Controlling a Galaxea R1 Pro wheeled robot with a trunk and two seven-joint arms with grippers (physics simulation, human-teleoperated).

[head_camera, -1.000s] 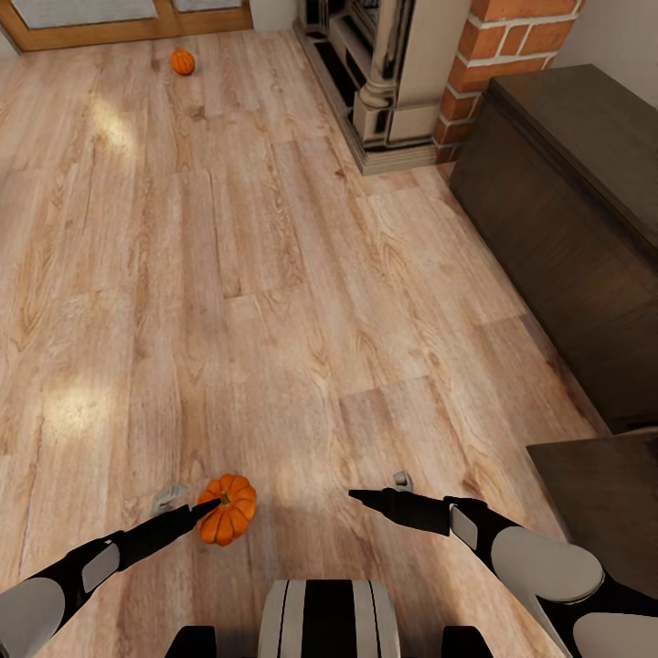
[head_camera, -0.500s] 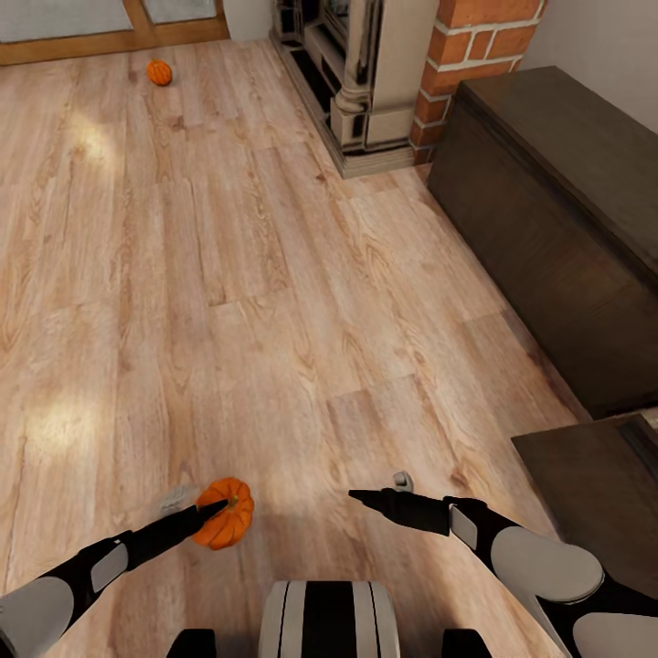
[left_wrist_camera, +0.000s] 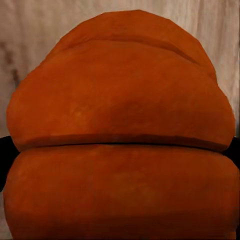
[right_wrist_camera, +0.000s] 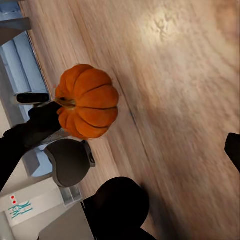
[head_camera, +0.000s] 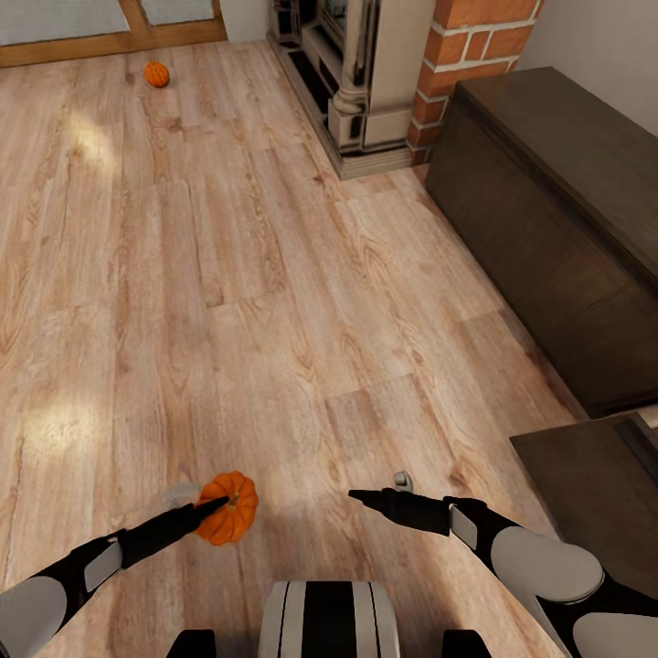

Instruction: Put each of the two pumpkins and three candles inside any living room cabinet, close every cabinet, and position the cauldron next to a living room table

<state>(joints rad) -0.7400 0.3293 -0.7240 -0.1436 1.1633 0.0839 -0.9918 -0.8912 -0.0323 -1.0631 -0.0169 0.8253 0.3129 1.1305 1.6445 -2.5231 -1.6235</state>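
Head view: the pale wood-plank floor (head_camera: 274, 274) spanned the room. The long low dark-brown wooden cabinet (head_camera: 557, 219) stood at the right, beside the brick-and-stone fireplace (head_camera: 402, 73). The left end effector (head_camera: 212, 505) pinched one small orange ribbed pumpkin (head_camera: 228, 508) above the floor. The right end effector (head_camera: 366, 496) was empty; its spread could not be determined. A second orange pumpkin (head_camera: 156, 74) lay far off on the floor.

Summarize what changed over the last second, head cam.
Mostly the camera: the view swung, so the far pumpkin, fireplace and cabinet all slid left in frame together. Nothing was grabbed or released. The left gripper stays clamped on the near pumpkin, held above the floor. The right gripper stays empty, same pose.
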